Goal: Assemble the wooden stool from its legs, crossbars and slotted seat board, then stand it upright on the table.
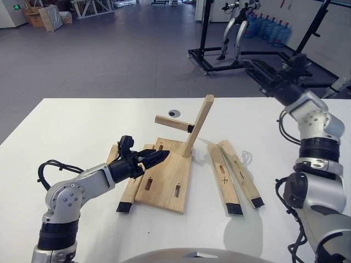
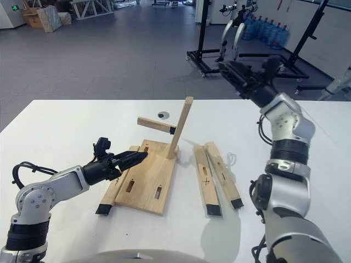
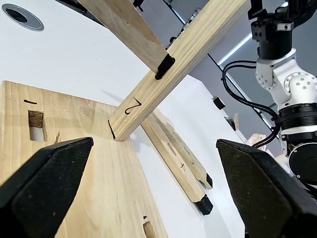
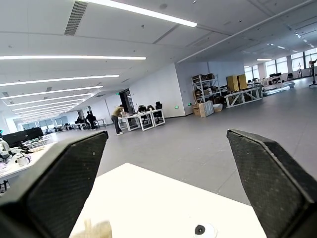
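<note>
Head stereo: 2 cams side by side, high above the near edge of the white rectangular table (image 1: pixel 77 126), facing fwd & down. Both take in the whole top to its far edge + hall floor beyond. Same scene, right eye offset slightly sideways.

Left wrist cam: v. close, low over the flat pale slotted wooden seat board (image 3: pixel 114 173), facing the far right corner, up along the tilted pale wooden leg (image 3: pixel 188 54). Shares board, leg, 2 loose pale wooden legs (image 1: pixel 222 174) & small round grey grommet (image 4: pixel 203 229) w/ head pair.

Right wrist cam: raised near the far edge, right side, facing far-left across it into the hall. Grommet is its overlap w/ the other 3.
</note>
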Controlling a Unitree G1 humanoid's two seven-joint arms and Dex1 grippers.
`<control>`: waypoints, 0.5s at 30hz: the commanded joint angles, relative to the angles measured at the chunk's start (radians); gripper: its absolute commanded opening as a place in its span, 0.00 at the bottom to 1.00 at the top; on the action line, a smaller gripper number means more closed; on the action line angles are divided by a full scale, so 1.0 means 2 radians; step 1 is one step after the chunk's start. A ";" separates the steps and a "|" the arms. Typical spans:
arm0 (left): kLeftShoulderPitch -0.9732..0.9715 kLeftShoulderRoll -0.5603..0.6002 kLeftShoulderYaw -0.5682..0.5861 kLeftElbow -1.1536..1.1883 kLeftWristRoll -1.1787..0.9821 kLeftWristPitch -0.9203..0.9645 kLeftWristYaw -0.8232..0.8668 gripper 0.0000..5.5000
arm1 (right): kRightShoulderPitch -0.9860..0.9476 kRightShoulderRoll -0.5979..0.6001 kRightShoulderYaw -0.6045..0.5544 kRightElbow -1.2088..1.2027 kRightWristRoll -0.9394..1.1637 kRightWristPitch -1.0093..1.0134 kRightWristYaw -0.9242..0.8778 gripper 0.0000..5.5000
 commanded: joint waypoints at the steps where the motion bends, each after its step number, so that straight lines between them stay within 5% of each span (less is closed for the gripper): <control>1: 0.000 -0.003 -0.005 -0.003 0.010 -0.001 0.004 0.83 | -0.002 0.042 0.062 -0.042 -0.041 -0.002 -0.042 0.81; 5: -0.001 -0.006 -0.008 -0.002 0.015 -0.001 0.002 0.83 | -0.002 0.050 0.092 -0.049 -0.064 -0.013 -0.048 0.81; 15: 0.005 -0.011 -0.012 -0.007 0.021 -0.004 0.002 0.83 | -0.049 0.035 0.059 -0.001 -0.042 0.003 -0.058 0.81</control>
